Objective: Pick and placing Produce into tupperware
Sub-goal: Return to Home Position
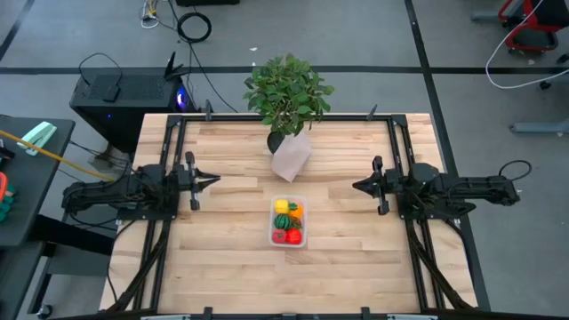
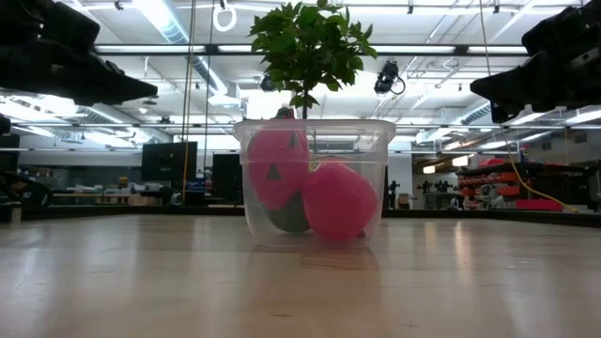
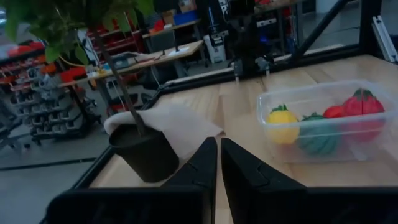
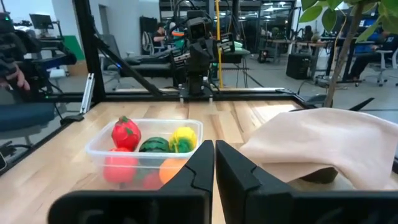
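Observation:
The clear tupperware (image 1: 288, 222) stands on the middle of the wooden table (image 1: 222, 267). Inside it lies the produce (image 1: 287, 223): a yellow piece (image 3: 281, 124), a striped green one (image 3: 318, 140), red ones (image 3: 362, 106) and an orange one (image 4: 169, 171). My left gripper (image 1: 216, 180) hovers shut at the table's left side, pointing level toward the middle, well clear of the tub. My right gripper (image 1: 356, 186) hovers shut at the right side, pointing level toward the middle. Each wrist view shows its fingertips (image 3: 217, 146) (image 4: 214, 149) together with nothing between them.
A leafy potted plant (image 1: 288, 89) with a pale wrap (image 1: 292, 156) around its dark pot stands at the table's far middle, just beyond the tub. Black frame rails (image 1: 391, 133) run along the table's sides. Bare wood lies near the front edge.

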Robot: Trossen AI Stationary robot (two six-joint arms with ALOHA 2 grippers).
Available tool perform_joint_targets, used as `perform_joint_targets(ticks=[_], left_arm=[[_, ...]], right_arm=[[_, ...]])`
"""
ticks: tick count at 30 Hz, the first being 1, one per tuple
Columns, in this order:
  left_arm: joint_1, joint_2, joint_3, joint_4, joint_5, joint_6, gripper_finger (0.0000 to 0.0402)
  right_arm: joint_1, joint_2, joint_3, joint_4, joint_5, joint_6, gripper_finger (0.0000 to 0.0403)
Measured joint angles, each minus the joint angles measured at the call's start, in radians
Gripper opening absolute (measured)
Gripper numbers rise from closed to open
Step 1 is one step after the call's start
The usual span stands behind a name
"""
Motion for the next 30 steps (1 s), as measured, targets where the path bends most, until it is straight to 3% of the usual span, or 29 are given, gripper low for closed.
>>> perform_joint_targets(ticks=[13, 15, 19, 21, 24, 30], left_arm=[[0.0, 0.0, 0.001, 0.005, 0.014, -0.257, 0.0037], [0.0, 0.0, 0.001, 0.032, 0.077, -0.245, 0.0033], [0.0, 0.0, 0.004, 0.1, 0.303, -0.173, 0.0026], [0.0, 0.0, 0.004, 0.103, 0.335, -0.176, 0.0024], [0.0, 0.0, -0.006, 0.107, 0.278, -0.236, 0.0024], [0.001, 0.0, -0.07, 0.223, 0.044, -0.299, 0.0034]], right_arm=[[0.0, 0.0, 0.0, 0.0, 0.0, 0.001, 0.002], [0.0, 0.0, 0.0, 0.0, 0.0, 0.0, 0.002], [0.0, 0.0, 0.0, 0.0, 0.0, 0.0, 0.0021], [0.0, 0.0, 0.0, 0.0, 0.0, 0.0, 0.002], [0.0, 0.0, 0.0, 0.0, 0.0, 0.0, 0.0019], [0.0, 0.0, 0.0, 0.0, 0.0, 0.0, 0.002]])
